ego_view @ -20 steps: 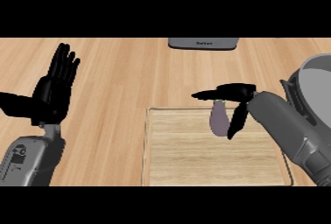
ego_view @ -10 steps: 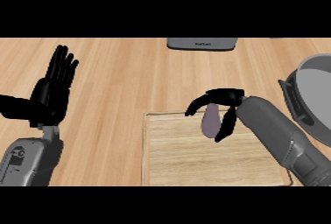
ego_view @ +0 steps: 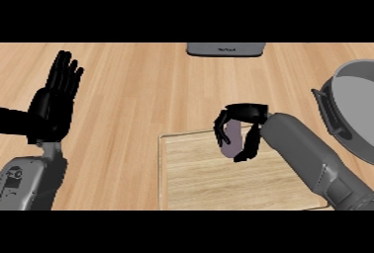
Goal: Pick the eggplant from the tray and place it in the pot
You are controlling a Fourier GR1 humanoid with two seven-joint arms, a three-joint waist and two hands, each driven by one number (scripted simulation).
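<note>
A pale purple eggplant (ego_view: 234,142) lies at the far edge of the light wooden tray (ego_view: 211,178). My right hand (ego_view: 245,116) is curled round it from above, fingers on its left side and thumb on its right, hiding the top of it. The big grey pot (ego_view: 358,99) stands at the right edge, partly cut off by the view. My left hand (ego_view: 53,101) rests open at the left, fingers up, away from the tray.
A grey flat device (ego_view: 224,49) lies at the far edge of the wooden counter (ego_view: 146,89). The pot's dark handle (ego_view: 325,106) faces the tray. My right forearm (ego_view: 314,158) crosses the tray's right part.
My right hand has swung left and nearer over the eggplant and its fingers have curled round it. The left hand has stayed still.
</note>
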